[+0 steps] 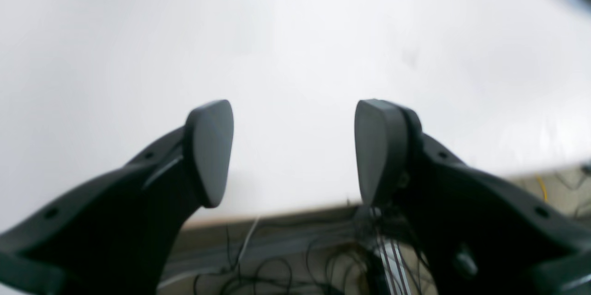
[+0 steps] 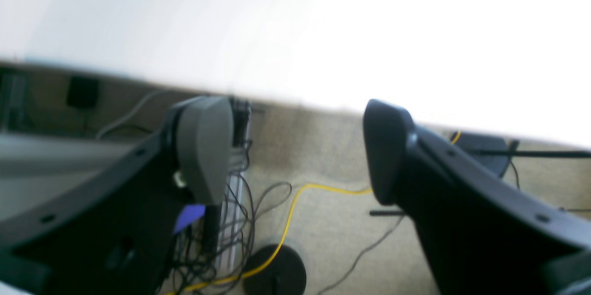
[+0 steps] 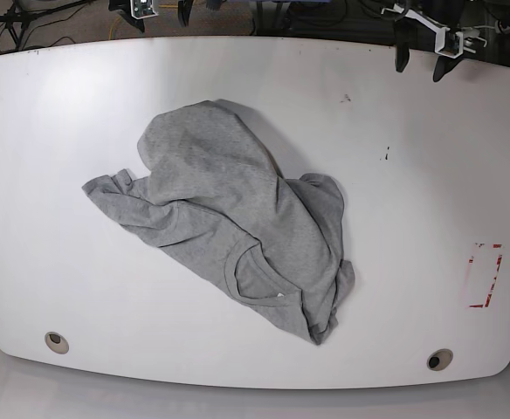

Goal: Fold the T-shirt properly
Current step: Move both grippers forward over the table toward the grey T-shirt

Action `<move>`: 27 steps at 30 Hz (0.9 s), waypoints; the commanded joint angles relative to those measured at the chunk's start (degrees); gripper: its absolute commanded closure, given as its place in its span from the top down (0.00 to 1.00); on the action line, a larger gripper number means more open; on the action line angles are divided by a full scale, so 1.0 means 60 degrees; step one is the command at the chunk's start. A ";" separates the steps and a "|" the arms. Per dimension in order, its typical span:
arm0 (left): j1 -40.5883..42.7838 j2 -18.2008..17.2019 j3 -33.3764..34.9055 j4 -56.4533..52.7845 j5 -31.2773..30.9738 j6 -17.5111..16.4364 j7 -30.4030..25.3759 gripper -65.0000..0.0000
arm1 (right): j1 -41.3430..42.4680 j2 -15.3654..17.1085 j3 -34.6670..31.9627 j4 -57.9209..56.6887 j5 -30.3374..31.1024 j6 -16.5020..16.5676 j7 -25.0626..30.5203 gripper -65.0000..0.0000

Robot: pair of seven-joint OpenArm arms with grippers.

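The grey T-shirt (image 3: 237,218) lies crumpled near the middle of the white table (image 3: 412,192), its long axis running diagonally from the far left toward the near right; the ribbed neckline (image 3: 253,278) sits at the near end, one sleeve (image 3: 106,190) pointing left. Both grippers — left gripper (image 1: 294,152) and right gripper (image 2: 298,149) — hang at the far edge, jaws spread wide, holding nothing.
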 commanded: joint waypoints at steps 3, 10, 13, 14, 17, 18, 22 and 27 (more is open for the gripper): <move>-0.0237 -0.0017 0.0057 0.0536 0.0079 0.0024 -0.0009 0.60 | 0.0258 -0.0027 -0.0153 0.0102 -0.0006 -0.0004 0.0224 0.66; -0.0673 -0.0028 0.0059 0.0901 0.0203 -0.0006 0.0101 0.60 | 0.0769 -0.0039 -0.0195 0.0087 -0.0044 0.0004 0.0154 0.66; -0.0808 -0.0033 0.0038 0.0921 0.0170 0.0021 0.0114 0.60 | 0.1015 -0.0025 -0.0111 0.0111 -0.0051 0.0007 0.0087 0.66; -0.0864 -0.0032 0.0041 0.0949 0.0181 0.0017 0.0117 0.60 | 0.1101 -0.0024 -0.0107 0.0108 -0.0050 0.0002 0.0066 0.66; -0.0992 -0.0032 0.0058 0.0993 0.0186 0.0027 0.0177 0.60 | 0.1322 -0.0016 -0.0110 0.0097 -0.0064 -0.0002 -0.0024 0.66; -0.1026 -0.0034 0.0069 0.0998 0.0189 0.0029 0.0194 0.60 | 0.1382 -0.0016 -0.0106 0.0088 -0.0074 -0.0003 -0.0046 0.66; -0.1053 -0.0012 0.0095 0.0916 0.0188 0.0033 0.0217 0.60 | 0.1615 -0.0032 -0.0164 0.0087 -0.0071 -0.0023 -0.0164 0.66; -0.1102 -0.0018 0.0101 0.0897 0.0199 0.0040 0.0241 0.59 | 0.1917 0.0007 -0.0164 0.0106 -0.0082 -0.0030 -0.0450 0.66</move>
